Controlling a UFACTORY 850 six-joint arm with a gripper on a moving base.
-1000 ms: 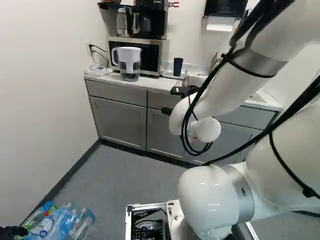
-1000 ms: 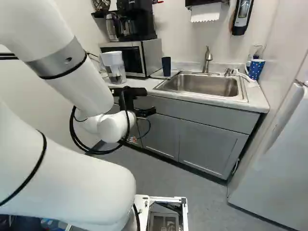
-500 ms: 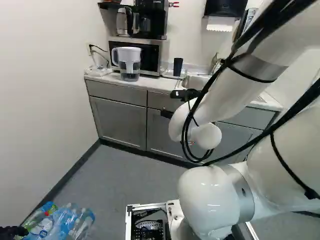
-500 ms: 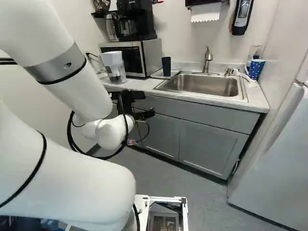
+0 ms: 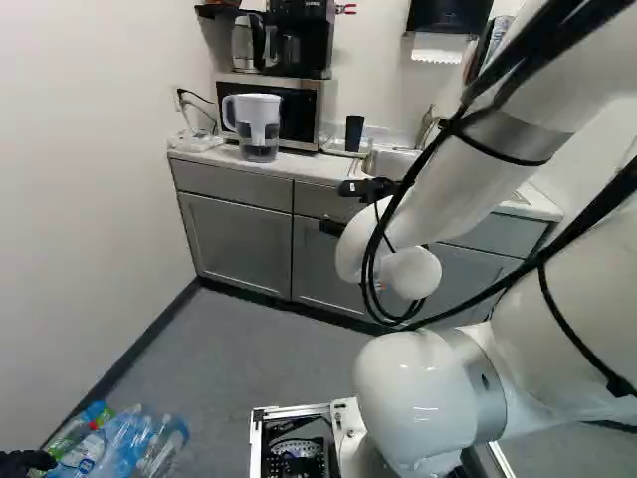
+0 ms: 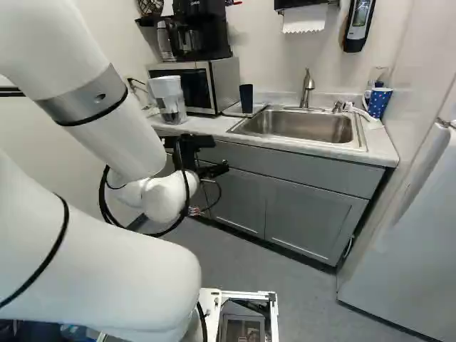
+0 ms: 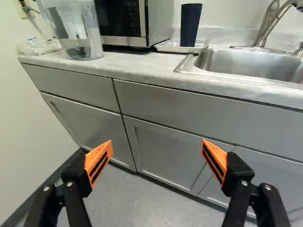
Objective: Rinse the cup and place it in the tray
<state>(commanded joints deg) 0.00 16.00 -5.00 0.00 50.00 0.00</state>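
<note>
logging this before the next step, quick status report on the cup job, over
End effector open, empty, short of the counter. Dark blue cup upright on the tray, near the sink. Counter edge between, pitcher off to one side.

From my end, I see a plain off-white wall meeting a mottled grey floor along a dark baseboard strip. Grey panelled base cabinets run under a pale marbled countertop. On it I have a boxy silver-and-black microwave with a black coffee maker on top. A tall white appliance door closes off the right of my right base view. The light looks bright.
</note>
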